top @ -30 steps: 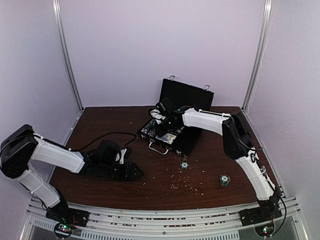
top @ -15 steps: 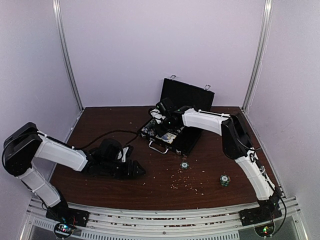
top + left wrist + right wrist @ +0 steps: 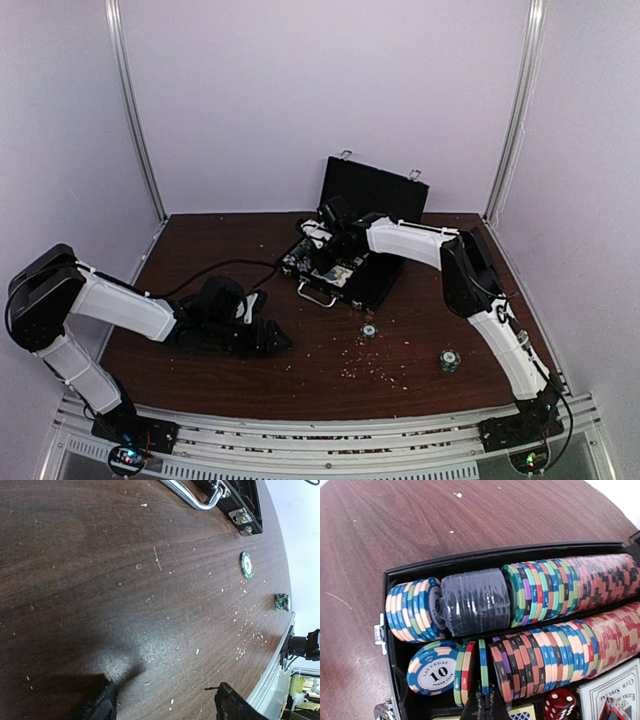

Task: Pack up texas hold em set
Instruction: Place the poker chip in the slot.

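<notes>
Case [image 3: 345,268]: open, lid upright, far-middle of table [image 3: 200,250], handle [image 3: 192,497] facing the arms.
Chips in case [image 3: 545,595]: two rows on edge; blue "10" chip [image 3: 432,672] shows its face at row end; red die [image 3: 559,702] and cards [image 3: 612,690] just beside.
Loose chips: single chip [image 3: 369,329] and small stack [image 3: 449,359] on table, near the case front.
R fingers [image 3: 480,707]: together, tips at lower chip row.
L fingers [image 3: 270,338]: apart, nothing between, low over table, in front of case's left end.
</notes>
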`<action>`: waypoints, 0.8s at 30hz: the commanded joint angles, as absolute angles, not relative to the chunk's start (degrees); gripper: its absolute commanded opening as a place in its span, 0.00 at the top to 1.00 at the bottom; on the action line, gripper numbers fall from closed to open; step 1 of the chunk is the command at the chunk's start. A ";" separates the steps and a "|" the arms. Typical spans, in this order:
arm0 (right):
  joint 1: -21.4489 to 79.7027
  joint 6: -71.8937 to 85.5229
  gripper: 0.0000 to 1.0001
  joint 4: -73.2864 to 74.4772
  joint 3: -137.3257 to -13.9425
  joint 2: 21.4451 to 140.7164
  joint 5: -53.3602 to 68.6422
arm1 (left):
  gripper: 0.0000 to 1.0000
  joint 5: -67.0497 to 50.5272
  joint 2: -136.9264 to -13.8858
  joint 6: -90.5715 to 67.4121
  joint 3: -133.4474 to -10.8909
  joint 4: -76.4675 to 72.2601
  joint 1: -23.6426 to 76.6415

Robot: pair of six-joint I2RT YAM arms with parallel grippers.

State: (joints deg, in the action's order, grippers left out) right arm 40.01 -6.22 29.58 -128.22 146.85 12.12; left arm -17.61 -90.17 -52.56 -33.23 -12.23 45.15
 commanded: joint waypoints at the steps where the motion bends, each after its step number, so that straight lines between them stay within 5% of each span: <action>1: 40.17 -7.15 1.00 29.19 -128.58 146.42 21.25 | 0.30 -16.88 -91.15 -52.15 -32.50 -9.84 44.75; 9: 40.17 -5.73 0.99 29.34 -128.58 145.64 18.08 | 0.30 -16.94 -90.63 -52.29 -31.73 -9.84 44.75; 15: 40.17 -5.11 0.85 29.20 -127.31 143.65 15.60 | 0.30 -16.88 -90.18 -52.36 -31.20 -10.01 44.74; 24: 39.93 -5.45 0.77 28.82 -122.68 137.65 12.66 | 0.30 -15.71 -88.46 -52.48 -31.21 -8.96 44.81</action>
